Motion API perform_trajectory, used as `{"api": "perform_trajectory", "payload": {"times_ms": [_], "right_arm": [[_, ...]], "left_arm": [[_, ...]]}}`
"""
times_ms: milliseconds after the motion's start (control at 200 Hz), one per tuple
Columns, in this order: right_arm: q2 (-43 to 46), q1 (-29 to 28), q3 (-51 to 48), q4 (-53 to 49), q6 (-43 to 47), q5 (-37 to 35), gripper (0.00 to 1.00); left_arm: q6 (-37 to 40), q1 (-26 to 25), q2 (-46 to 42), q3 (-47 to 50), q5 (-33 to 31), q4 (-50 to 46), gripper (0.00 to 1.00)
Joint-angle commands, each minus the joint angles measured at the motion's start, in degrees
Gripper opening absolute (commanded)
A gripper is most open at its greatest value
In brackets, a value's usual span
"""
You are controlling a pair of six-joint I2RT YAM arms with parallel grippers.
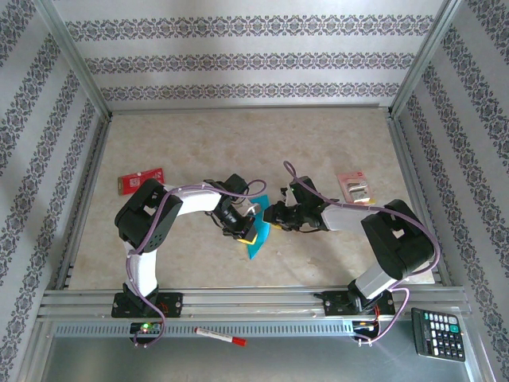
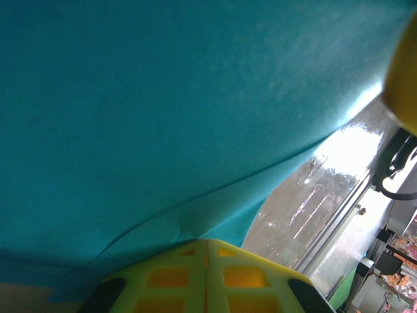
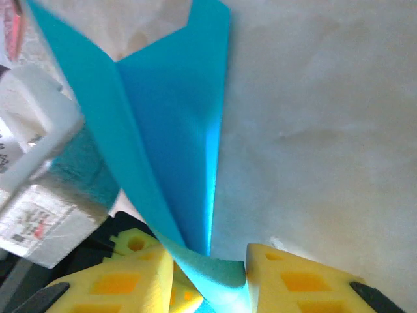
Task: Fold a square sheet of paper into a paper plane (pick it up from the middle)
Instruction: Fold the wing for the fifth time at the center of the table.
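The square sheet of paper [image 1: 256, 245] is a creased teal shape on the table between the two arms. In the left wrist view the paper [image 2: 163, 98] lies right against my left gripper [image 2: 207, 242], whose yellow fingers are shut flush together with no teal in the seam. That left gripper [image 1: 249, 235] sits on the paper's left side. My right gripper [image 1: 271, 216] comes from the right. Its jaws [image 3: 208, 253] stand apart, and a raised, curled flap of the paper [image 3: 176, 117] runs down between its fingers [image 3: 293, 280]. Beyond them the paper's long folded edge lies on the table.
A red-and-white card [image 1: 141, 181] lies at the left and a small packet [image 1: 354, 188] at the right of the beige table [image 1: 238, 143]. A calculator [image 1: 437, 334] and a red-capped marker [image 1: 221, 336] rest on the near ledge. Metal rails frame the table.
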State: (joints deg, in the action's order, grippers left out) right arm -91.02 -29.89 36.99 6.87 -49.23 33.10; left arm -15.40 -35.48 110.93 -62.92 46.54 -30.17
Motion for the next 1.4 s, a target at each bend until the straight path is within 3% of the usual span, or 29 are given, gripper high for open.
{"api": "perform_trajectory", "payload": {"times_ms": [0, 280, 610, 904, 1069, 1224, 1394], "right_arm": [[0.9, 0.1, -1.8, 3.3, 0.2, 0.3, 0.37], [1.8, 1.6, -3.5, 6.9, 2.2, -0.3, 0.4], [-1.0, 4.5, -3.3, 11.7, 5.2, 4.0, 0.39], [-0.9, 4.9, -4.7, 11.0, 4.3, 3.6, 0.12], [2.4, 4.1, -6.6, 8.9, -0.6, 0.1, 0.0], [8.7, -0.3, -7.5, 4.3, -11.7, -7.2, 0.0], [14.0, -4.4, -8.6, 1.3, -24.1, -14.5, 0.0]], "left_arm": [[0.3, 0.6, -1.1, 1.1, 0.3, -0.1, 0.07], [0.3, 0.6, -1.4, 1.2, 0.3, -0.1, 0.07], [0.4, 0.6, -1.5, 1.0, 0.1, -0.5, 0.07], [0.1, 0.6, -1.7, 0.9, 0.3, -0.2, 0.08], [-0.9, 0.6, -4.6, 0.8, -0.9, 0.7, 0.24], [-4.3, -0.1, -13.0, 4.5, -3.4, 6.9, 0.39], [-6.4, -5.0, -22.7, 10.9, -14.0, 13.6, 0.52]]}}
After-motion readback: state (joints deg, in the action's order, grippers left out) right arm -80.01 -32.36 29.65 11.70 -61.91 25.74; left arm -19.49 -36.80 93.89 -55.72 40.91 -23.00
